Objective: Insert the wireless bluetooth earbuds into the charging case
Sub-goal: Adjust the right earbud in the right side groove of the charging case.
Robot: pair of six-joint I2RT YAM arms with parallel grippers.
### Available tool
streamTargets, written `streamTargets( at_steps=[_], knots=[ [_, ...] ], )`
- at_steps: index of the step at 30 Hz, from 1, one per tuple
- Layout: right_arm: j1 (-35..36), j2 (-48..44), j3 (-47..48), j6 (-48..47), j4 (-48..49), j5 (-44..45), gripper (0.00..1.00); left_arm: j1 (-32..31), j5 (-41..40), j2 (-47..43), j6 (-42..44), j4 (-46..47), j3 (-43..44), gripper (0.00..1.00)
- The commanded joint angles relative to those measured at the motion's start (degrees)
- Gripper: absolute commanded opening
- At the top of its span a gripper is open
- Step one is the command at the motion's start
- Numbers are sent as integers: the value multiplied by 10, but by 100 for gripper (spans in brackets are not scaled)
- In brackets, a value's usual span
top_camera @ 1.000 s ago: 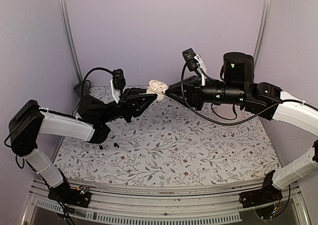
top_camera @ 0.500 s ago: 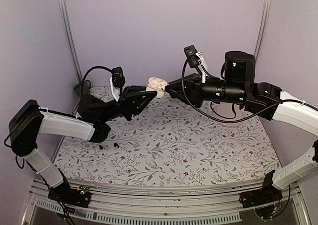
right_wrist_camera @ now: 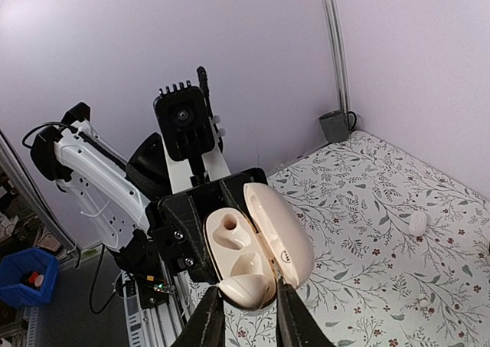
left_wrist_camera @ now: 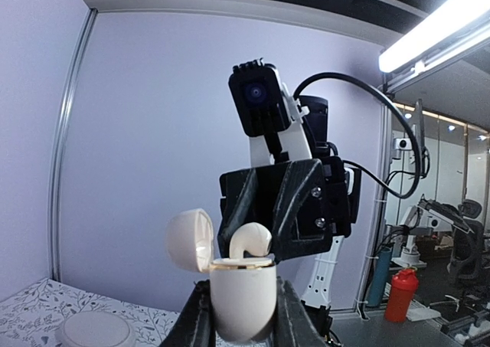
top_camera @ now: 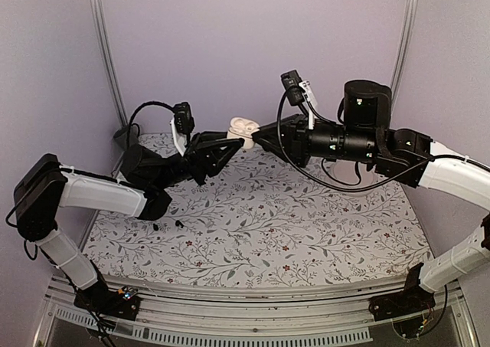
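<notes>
Since it's all happening in the air above the desk (top_camera: 291,224), I'll start at the left. The left pincer (top_camera: 230,142) is closed narrow on the lower body of the charging case (left_wrist_camera: 241,301), one finger on each side. It holds the case upright and well off the desk, with the lid (left_wrist_camera: 191,240) flipped open.

The case looks like smooth, rounded hard plastic, so my guess is light, stiff and pretty slippery. It could twist in the grip if it gets pushed off-centre. Low on the body, away from the hinge, seems the right place to hold it.

Moving right, a cream earbud (left_wrist_camera: 251,240) sits right at the mouth of the case, and the right pincer (top_camera: 259,135) is pinched narrow on it. The bud is tiny, glossy and rigid, and I'd bet it squirts out if squeezed hard. Best to grip the fat end and leave the stem free to slide in.

Stuff I can't make out:
- Whether the bud is seated or just resting on the rim, because the fingertips cover that spot.
- Where the other bud is. One socket (right_wrist_camera: 230,236) looks empty.
- What the small white thing (right_wrist_camera: 417,223) on the desk is. It might be the other bud, but it's too small to tell.
- What the two black specks (top_camera: 155,226) by the left arm are.
</notes>
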Motion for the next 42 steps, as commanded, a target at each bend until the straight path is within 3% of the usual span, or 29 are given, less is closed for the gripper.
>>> streamTargets(
  at_steps=[1, 12, 16, 20, 26, 42],
  knots=[
    [5, 3, 4, 10, -1, 35, 24, -13, -11, -19, 30, -5, 6, 0],
    [9, -1, 2, 21, -2, 55, 21, -20, -38, -36, 76, -31, -5, 0],
    [10, -7, -2, 19, -2, 52, 31, -20, -48, -39, 83, -32, -8, 0],
    [10, -23, -14, 14, -6, 65, 33, -20, -51, -42, 88, -41, -5, 0],
    [10, -36, -20, -8, -4, 56, 26, -20, -47, -45, 94, -58, -1, 0],
    [19, -11, 3, -48, -6, 53, 20, -22, -39, -44, 94, -70, 6, 0]
  ],
)
